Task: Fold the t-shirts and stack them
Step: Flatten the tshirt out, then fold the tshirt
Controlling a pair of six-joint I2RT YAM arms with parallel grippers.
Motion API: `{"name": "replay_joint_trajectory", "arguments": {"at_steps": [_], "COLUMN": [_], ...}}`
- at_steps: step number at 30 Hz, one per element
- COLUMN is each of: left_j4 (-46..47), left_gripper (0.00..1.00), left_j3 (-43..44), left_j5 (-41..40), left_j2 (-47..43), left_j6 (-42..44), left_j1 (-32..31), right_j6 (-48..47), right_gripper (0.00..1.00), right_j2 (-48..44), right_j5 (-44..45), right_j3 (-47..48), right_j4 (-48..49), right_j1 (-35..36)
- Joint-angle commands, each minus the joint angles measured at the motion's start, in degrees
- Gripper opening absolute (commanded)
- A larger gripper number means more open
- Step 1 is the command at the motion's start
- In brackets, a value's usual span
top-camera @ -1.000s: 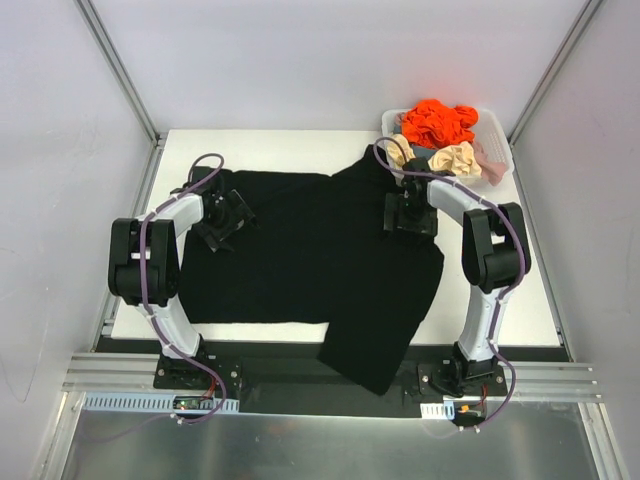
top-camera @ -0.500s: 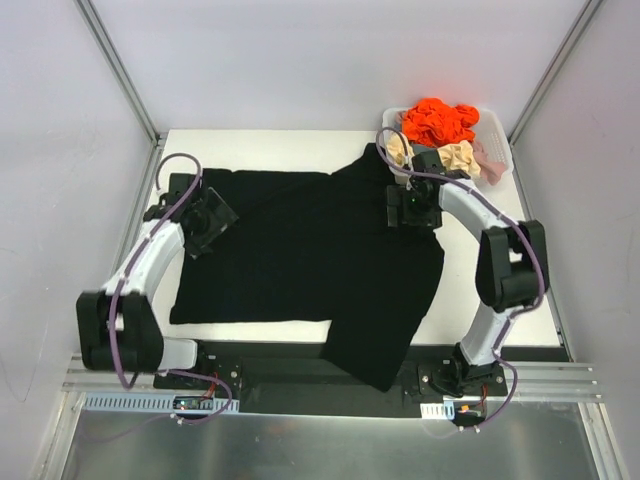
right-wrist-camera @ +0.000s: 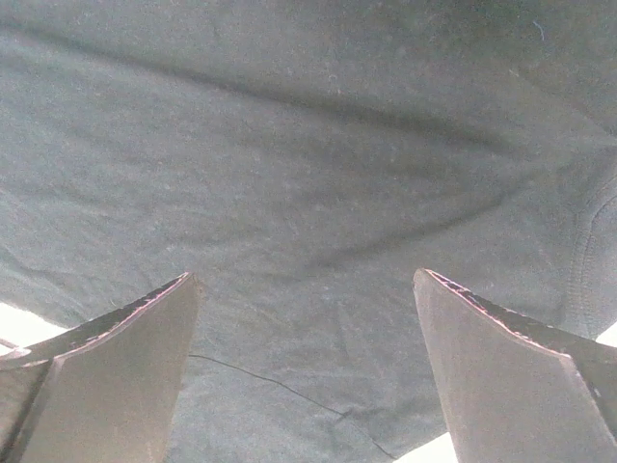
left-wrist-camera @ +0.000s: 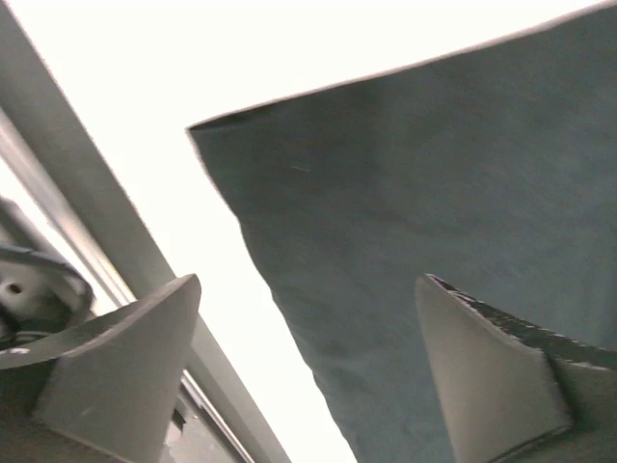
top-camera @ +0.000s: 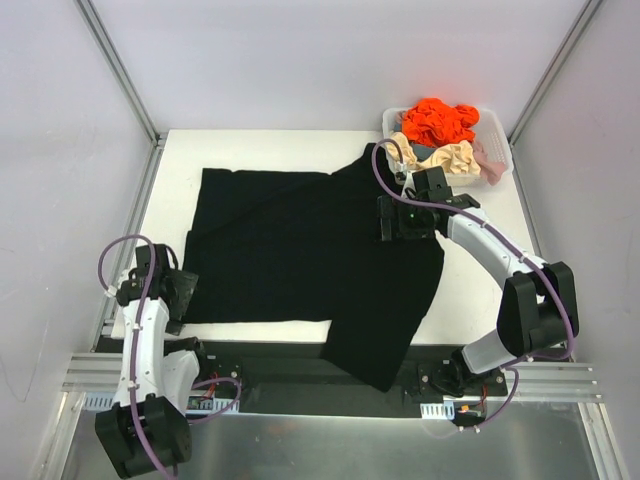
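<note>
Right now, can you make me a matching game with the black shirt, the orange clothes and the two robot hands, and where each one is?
Things: 1 black t-shirt; 2 orange clothes; 3 left gripper; 4 right gripper.
Places: A in the white basket; B open over the shirt's right side; C spread on the table; D open at the shirt's near left corner.
Pairs: 1-C; 2-A; 3-D; 4-B.
</note>
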Motion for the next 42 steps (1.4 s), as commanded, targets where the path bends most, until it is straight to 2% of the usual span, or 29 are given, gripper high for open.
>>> {"name": "replay_joint_trajectory", "arguments": {"at_steps": [1,6,10,16,21,26,32,33,34,36,42], "left_j4": [-0.7,6.0,11.0,12.1,12.6,13.1,14.0,14.1,14.1,14.1,13.9], "left_gripper": [0.89,0.85,0.72,0.64,0.62,0.48,0.21,0.16,0.07,0.0,0.0], "left_j3": [-2.2,-1.7,-3.1,-3.4,-4.8,-5.3,-4.6,-4.6,-4.6,-4.5,-4.5], "left_j5": [-2.5,-2.4,0.4,-0.6,-1.3,-1.0,1.5,1.7,2.2,2.6,4.1], "left_j2": [2.3,8.2,15.6,23.0,24.1,24.4,24.1,23.9,23.8,23.0,19.3], "left_j6": [-3.5,-1.5,-1.2,-1.5,-1.5,-1.3,-0.1,0.0,0.2,0.5,2.1], "left_j1": [2.7,3.8,4.8,5.8,7.1,8.0,7.9,7.9,7.9,8.0,8.0], "right_j6": [0.7,0.5,0.8,0.9,1.1,1.2,1.3,1.0,0.6,-1.4,-5.7], "right_gripper": [0.97,0.97,0.97,0.97,0.97,0.97,0.97,0.97,0.97,0.97,0.98], "right_j2": [-0.7,-0.5,0.2,1.7,2.3,2.6,0.3,-0.2,-0.8,-2.7,-10.2], "right_j5": [-0.6,0.4,2.2,2.9,3.7,4.3,3.8,4.1,4.4,5.2,6.4], "right_j3": [-0.2,-0.2,0.5,1.8,2.4,2.8,1.6,1.3,1.1,0.1,-4.8], "right_j4": [3.2,3.4,2.1,1.1,1.1,0.5,0.7,0.5,0.4,-0.7,-6.2], "right_j1": [-0.3,-0.3,-0.2,-0.2,-0.3,-0.3,0.4,1.3,1.9,5.0,17.9]}}
